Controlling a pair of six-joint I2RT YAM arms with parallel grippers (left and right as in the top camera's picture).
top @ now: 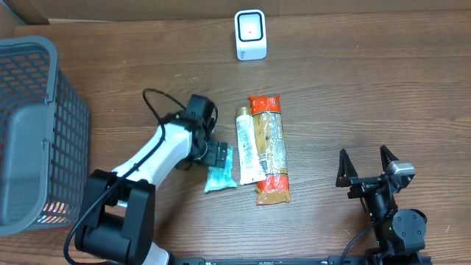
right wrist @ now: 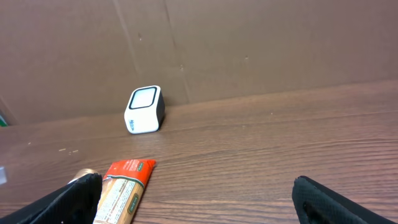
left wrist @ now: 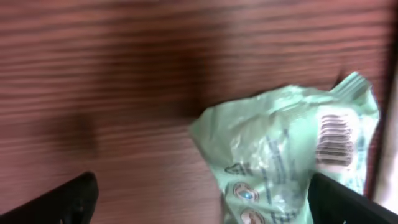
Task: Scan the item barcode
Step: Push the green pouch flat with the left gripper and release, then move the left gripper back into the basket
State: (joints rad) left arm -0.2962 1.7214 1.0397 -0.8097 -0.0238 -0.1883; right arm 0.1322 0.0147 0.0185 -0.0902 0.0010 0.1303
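A crumpled pale green packet [top: 219,175] lies flat on the wooden table, left of the other items. In the left wrist view the green packet [left wrist: 280,143] shows a barcode [left wrist: 336,140] facing up near its right end. My left gripper [top: 215,156] hovers low over it, open; its black fingers [left wrist: 71,199] stand wide apart, with the packet lying loose between them by the right one. The white scanner [top: 250,34] stands at the table's back edge. Far to the right, my right gripper [top: 366,165] is open and holds nothing.
A white tube [top: 248,146] and an orange-red wrapped bar [top: 269,151] lie side by side right of the green packet. A grey mesh basket [top: 37,125] fills the left side. The right wrist view shows the scanner [right wrist: 145,109], the bar [right wrist: 127,190] and a cardboard wall behind.
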